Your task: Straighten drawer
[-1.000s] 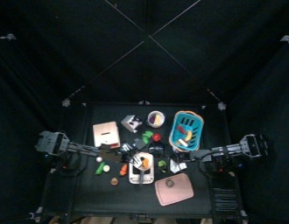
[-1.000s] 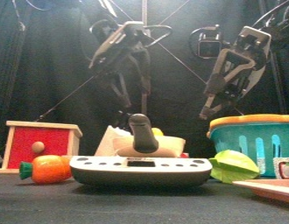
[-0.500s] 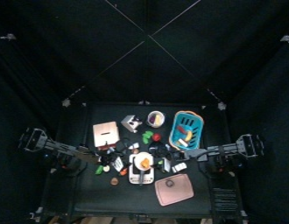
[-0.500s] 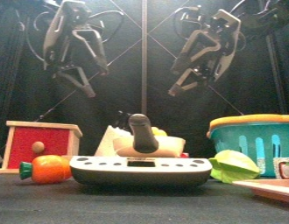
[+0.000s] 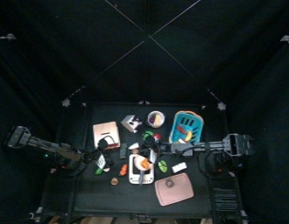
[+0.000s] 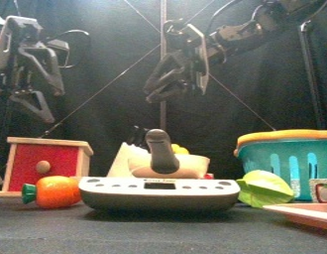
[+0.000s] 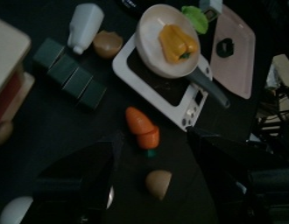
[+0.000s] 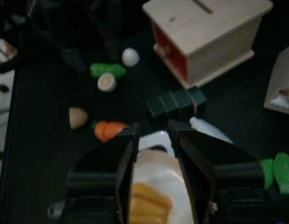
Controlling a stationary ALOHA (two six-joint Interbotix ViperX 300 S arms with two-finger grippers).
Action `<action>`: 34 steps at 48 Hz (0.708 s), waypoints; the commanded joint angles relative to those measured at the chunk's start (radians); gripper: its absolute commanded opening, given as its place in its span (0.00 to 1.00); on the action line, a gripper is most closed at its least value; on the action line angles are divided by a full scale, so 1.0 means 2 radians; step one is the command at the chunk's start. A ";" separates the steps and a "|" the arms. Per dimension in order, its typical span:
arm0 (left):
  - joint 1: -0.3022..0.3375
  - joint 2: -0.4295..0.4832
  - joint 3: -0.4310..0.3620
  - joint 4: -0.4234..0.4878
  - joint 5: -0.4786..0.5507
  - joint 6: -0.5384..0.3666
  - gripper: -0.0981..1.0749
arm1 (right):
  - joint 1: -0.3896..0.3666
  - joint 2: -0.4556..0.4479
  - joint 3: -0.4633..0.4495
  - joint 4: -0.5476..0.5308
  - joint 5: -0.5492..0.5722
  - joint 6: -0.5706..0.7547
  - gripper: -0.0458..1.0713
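The small salmon-tan boxy drawer (image 5: pixel 106 132) with its red face and little round knob sat at the table's left side, close to the left arm, and nothing was touching it. The left gripper (image 6: pixel 24 87) hung high above that left side with its jaws spread wide and holding nothing. The right gripper (image 8: pixel 158 150) was up over the middle, above the white stove with its frying pan (image 6: pixel 159 190), jaws parted with nothing between them. A small orange carrot (image 6: pixel 50 190) lay just in front of the drawer, and the teal slotted basket (image 6: pixel 290 159) stood off to the right.
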 commanded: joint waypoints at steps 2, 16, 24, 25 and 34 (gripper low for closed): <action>0.002 -0.025 0.018 -0.005 -0.002 -0.015 0.88 | -0.015 0.012 -0.044 0.012 -0.015 0.000 0.64; 0.016 -0.038 0.033 -0.015 0.045 -0.069 0.88 | -0.028 0.093 -0.149 0.028 -0.012 0.000 0.56; 0.032 -0.037 0.034 -0.017 0.067 -0.102 0.88 | -0.031 0.139 -0.208 0.022 -0.002 -0.001 0.56; 0.034 -0.037 0.035 -0.016 0.070 -0.107 0.88 | -0.033 0.148 -0.218 0.021 -0.001 -0.001 0.55; 0.057 -0.024 0.035 -0.012 0.093 -0.145 0.88 | -0.045 0.196 -0.266 0.020 0.012 -0.002 0.55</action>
